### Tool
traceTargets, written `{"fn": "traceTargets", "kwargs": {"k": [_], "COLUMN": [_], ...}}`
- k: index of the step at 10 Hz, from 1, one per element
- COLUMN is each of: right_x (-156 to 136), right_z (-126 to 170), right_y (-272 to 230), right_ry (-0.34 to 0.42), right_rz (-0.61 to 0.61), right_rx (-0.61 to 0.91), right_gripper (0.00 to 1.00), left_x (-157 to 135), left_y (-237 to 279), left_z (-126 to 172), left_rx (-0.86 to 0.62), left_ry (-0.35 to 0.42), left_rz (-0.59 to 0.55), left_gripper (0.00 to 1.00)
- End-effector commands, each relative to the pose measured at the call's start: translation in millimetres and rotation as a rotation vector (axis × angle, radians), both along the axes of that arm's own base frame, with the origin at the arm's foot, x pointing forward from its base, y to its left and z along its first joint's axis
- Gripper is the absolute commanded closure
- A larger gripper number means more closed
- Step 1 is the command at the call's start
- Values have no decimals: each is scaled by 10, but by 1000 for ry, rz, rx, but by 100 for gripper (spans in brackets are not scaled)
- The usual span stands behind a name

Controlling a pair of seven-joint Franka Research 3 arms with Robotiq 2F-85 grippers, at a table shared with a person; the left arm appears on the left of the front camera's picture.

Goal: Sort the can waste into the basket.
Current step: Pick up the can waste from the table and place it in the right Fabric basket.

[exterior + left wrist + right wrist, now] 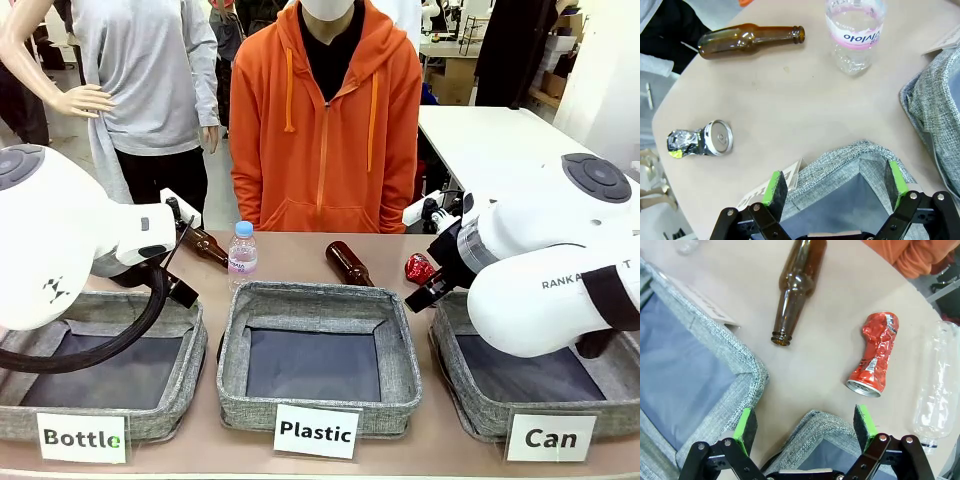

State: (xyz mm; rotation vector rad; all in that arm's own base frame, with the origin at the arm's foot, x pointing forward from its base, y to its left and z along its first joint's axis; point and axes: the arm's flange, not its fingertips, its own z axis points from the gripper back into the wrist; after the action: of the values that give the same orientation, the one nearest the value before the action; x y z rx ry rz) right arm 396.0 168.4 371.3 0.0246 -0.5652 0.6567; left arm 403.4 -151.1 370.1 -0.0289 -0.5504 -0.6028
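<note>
The left end effector point(835, 182) rises from the bottom edge, green pads point(772, 186) spread wide and holding nothing, above a grey woven basket's corner point(840, 157); a white label card point(790, 173) leans at its rim; a crushed silver-and-dark can point(700, 142) lies on the beige counter point(790, 100), well apart; farther off lie a brown glass bottle point(747, 40) and a clear plastic bottle point(855, 35); a second grey basket point(930, 110) sits alongside.

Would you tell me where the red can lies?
Front view: the red can lies right of centre, beside the brown bottle, just beyond the Can basket.
</note>
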Motion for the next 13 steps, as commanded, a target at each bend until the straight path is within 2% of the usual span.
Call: {"fn": "traceTargets", "kwargs": {"k": [1,2,3,4,5,6,7,8,9,10,11,13], "right_x": [0,0,-144,-349,-599,-844,-1109,-1296,-1456,-1605,-1749,-1825], "right_z": [0,0,316,727,1164,1468,1678,1720,1661,1495,1260,893], "right_y": [-1,0,26,-20,-206,-508,-973,-1459,-1941,-2370,-2754,-3166], "right_ry": [0,0,59,110,155,171,157,117,73,20,-16,-20], "right_rz": [0,0,-48,-131,-62,-82,-101,-177,-252,-330,-416,-553], "right_rx": [1,0,51,110,312,440,607,735,890,1015,1151,1288], "right_gripper": [0,0,0,0,0,0,0,0,0,0,0,0], "left_x": [0,0,-162,-367,-588,-803,-1025,-1154,-1178,-1279,-1447,-1517], "left_y": [0,0,45,11,133,406,915,1454,2020,2535,2982,3426], "left_z": [1,0,313,752,1137,1353,1451,1417,1313,1047,660,187], "left_rx": [0,0,-115,-191,-326,-421,-557,-714,-864,-1038,-1218,-1398], "left_ry": [0,0,44,167,190,219,258,262,272,244,191,152], "left_rz": [0,0,-13,125,157,119,73,116,220,312,434,561], "left_gripper": [0,0,0,0,0,0,0,0,0,0,0,0]}}
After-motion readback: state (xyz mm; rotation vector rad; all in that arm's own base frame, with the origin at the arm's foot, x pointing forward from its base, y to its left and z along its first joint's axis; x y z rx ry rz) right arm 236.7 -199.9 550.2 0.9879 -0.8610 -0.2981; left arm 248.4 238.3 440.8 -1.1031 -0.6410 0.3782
